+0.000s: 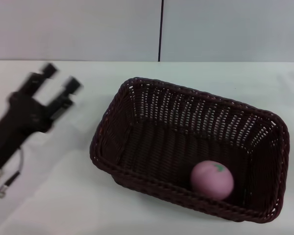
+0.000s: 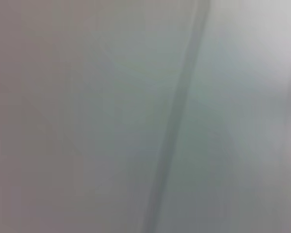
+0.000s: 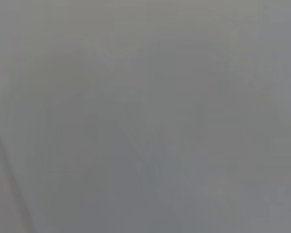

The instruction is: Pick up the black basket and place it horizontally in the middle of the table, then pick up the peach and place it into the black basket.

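Observation:
The black basket [image 1: 152, 105] lies on the white table [image 1: 63, 196], right of the middle, its long side running from upper left to lower right. The pink peach [image 1: 211, 180] rests inside it near the front right corner, green stem mark up. My left gripper [image 1: 61, 78] hovers over the table left of the basket, apart from it, fingers spread open and empty. The right gripper is out of view. Both wrist views show only a plain grey surface.
A grey back wall with a dark vertical seam [image 1: 161, 29] stands behind the table. A small cable plug [image 1: 0, 190] hangs by my left arm at the near left.

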Controlling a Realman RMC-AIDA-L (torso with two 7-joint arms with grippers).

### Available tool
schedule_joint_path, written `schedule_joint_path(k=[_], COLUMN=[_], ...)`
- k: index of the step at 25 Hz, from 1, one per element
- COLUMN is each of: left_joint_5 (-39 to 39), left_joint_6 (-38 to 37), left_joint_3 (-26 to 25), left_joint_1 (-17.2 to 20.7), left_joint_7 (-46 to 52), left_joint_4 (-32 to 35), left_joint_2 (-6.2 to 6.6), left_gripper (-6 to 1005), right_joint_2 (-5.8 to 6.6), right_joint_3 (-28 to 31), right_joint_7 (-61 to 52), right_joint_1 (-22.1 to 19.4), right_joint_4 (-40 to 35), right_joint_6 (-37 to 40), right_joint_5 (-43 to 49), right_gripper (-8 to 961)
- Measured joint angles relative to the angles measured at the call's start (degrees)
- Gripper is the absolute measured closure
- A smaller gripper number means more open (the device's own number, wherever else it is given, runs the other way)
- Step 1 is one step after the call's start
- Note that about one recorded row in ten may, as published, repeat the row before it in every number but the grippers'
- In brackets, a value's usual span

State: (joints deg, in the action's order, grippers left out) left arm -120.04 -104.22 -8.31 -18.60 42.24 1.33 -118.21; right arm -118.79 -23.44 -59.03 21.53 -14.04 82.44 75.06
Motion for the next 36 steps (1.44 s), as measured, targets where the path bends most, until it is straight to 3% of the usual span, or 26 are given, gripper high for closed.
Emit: schedule_joint_path(k=[1, 2, 3, 5, 7, 12, 20, 27, 36], left_joint_5=[0.0, 0.0, 0.0, 0.0, 0.0, 0.0, 0.0, 0.1, 0.1], left_joint_6=[-0.2, -0.4, -0.4, -0.4, -0.4, 0.1, 2.0, 9.4, 13.5], left_joint_3=[-2.3, -7.7, -7.7, -12.7, -20.8, -27.8, -32.7, -38.2, -39.5], left_joint_1=[0.7, 2.3, 2.3, 3.8, 6.3, 7.7, 7.6, 7.8, 7.2], left_joint_7=[0.0, 0.0, 0.0, 0.0, 0.0, 0.0, 0.0, 1.0, 0.5], left_joint_4=[0.0, -0.4, -0.4, -1.3, -3.8, -5.7, -6.2, -6.5, -6.1], left_joint_2=[0.00, 0.00, 0.00, 0.00, -0.02, -0.11, -0.27, -0.23, -0.03], left_gripper=[185, 185, 185, 185, 185, 185, 185, 185, 185], right_joint_2=[0.01, 0.05, 0.05, 0.07, 0.11, 0.21, 0.31, 0.41, 0.19], right_joint_3=[0.5, 2.3, 2.3, 4.0, 5.4, 7.1, 8.9, 9.5, 11.7], right_joint_7=[0.1, 0.9, 0.9, 2.1, 2.8, 2.8, 2.9, 5.1, 6.0], right_joint_1=[-0.5, -1.6, -1.6, -2.5, -3.3, -3.8, -3.4, 0.2, 2.9], right_joint_4=[-0.1, -0.1, -0.1, 0.0, 0.0, -0.2, -1.7, -3.1, -2.0], right_joint_6=[0.0, 0.1, 0.1, 0.1, 0.0, -0.3, -0.2, -4.0, -7.0], right_joint_5=[-1.0, -3.1, -3.1, -4.6, -5.3, -5.5, -5.6, -5.6, -5.6], right_gripper=[474, 474, 474, 474, 474, 474, 474, 474, 472])
